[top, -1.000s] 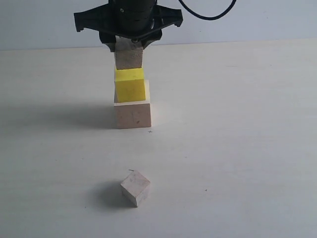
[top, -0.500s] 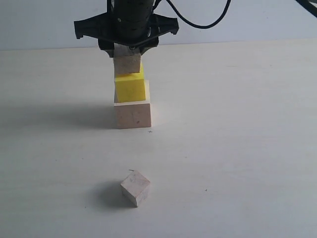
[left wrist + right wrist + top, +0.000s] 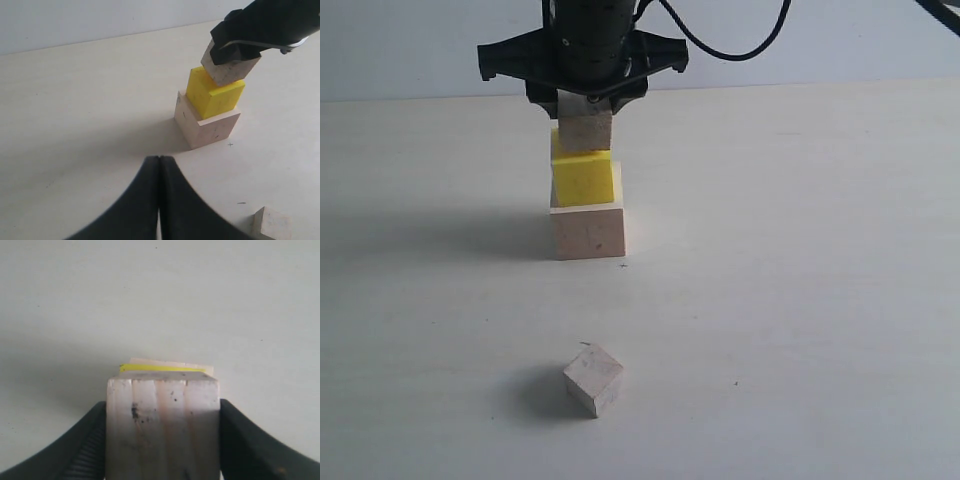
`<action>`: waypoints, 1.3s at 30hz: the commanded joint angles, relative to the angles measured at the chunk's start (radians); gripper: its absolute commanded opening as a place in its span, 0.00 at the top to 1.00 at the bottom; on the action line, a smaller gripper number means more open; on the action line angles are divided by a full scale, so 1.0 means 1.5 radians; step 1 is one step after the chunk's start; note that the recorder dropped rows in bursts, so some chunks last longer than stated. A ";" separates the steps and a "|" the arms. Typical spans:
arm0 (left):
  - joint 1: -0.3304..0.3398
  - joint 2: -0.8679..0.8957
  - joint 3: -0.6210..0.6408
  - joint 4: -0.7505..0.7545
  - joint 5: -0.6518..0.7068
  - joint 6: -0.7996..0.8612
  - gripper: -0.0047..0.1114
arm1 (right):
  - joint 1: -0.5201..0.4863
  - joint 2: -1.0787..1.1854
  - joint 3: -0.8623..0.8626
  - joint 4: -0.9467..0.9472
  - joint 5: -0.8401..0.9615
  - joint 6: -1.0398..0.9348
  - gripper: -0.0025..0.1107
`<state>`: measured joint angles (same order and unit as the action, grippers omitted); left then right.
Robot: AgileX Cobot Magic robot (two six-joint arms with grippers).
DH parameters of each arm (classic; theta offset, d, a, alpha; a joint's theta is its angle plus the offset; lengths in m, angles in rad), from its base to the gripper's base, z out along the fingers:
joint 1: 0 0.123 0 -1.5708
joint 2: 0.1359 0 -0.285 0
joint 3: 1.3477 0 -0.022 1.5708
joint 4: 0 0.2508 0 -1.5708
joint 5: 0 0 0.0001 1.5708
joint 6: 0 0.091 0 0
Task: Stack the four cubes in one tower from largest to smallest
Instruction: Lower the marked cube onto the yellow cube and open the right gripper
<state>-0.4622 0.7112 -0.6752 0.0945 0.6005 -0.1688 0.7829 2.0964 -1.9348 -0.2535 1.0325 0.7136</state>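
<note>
Starting from my left side, the left gripper [image 3: 159, 165] is clenched on nothing: its two black fingers are pressed flat together with no gap between them. It hangs above the pale worktop [image 3: 800, 250], well apart from the blocks, and does not appear in the exterior view.

Next comes the tower [image 3: 586, 190], a little left of the middle of the exterior view and toward the back of the worktop. At the bottom the large cube [image 3: 588, 230] of pale wood sits flat on the worktop. On it rests the yellow cube [image 3: 582, 180], set toward the left and rear of the big block, so a strip of pale wood shows to its right.

The right gripper [image 3: 585, 112] reaches down from above over the tower, grasping the small cube [image 3: 585, 130]. In the right wrist view its black fingers [image 3: 85, 450] are spread wide and press against the two opposite sides of that block, whose stained end grain faces the camera. The block's underside meets the top of the yellow cube; I cannot tell whether it is fully seated there. In the left wrist view it looks slightly twisted against the yellow one. A black cable [image 3: 720, 45] loops off the arm to the right.

The smallest cube [image 3: 593, 380] lies alone on the worktop nearer the camera, well apart from the tower, turned corner-on, touched by neither gripper.
</note>
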 commanded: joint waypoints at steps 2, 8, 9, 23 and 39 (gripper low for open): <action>-0.001 0.002 0.002 -0.007 -0.009 0.003 0.96 | -0.002 -0.004 -0.004 0.005 -0.019 0.003 0.98; -0.001 0.002 0.002 -0.007 -0.009 0.003 0.96 | -0.002 0.005 -0.004 0.010 -0.019 0.003 0.98; -0.001 0.002 0.002 -0.007 -0.009 0.003 0.96 | -0.002 0.008 -0.004 0.012 -0.019 0.003 0.98; -0.001 0.002 0.002 -0.007 -0.009 0.003 0.96 | -0.002 0.008 -0.004 0.003 -0.022 0.003 0.98; -0.001 0.002 0.002 -0.007 -0.009 0.003 0.96 | -0.002 0.008 -0.004 0.009 -0.012 0.003 0.79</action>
<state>-0.4622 0.7112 -0.6752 0.0945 0.6005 -0.1688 0.7829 2.1095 -1.9348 -0.2383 1.0150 0.7175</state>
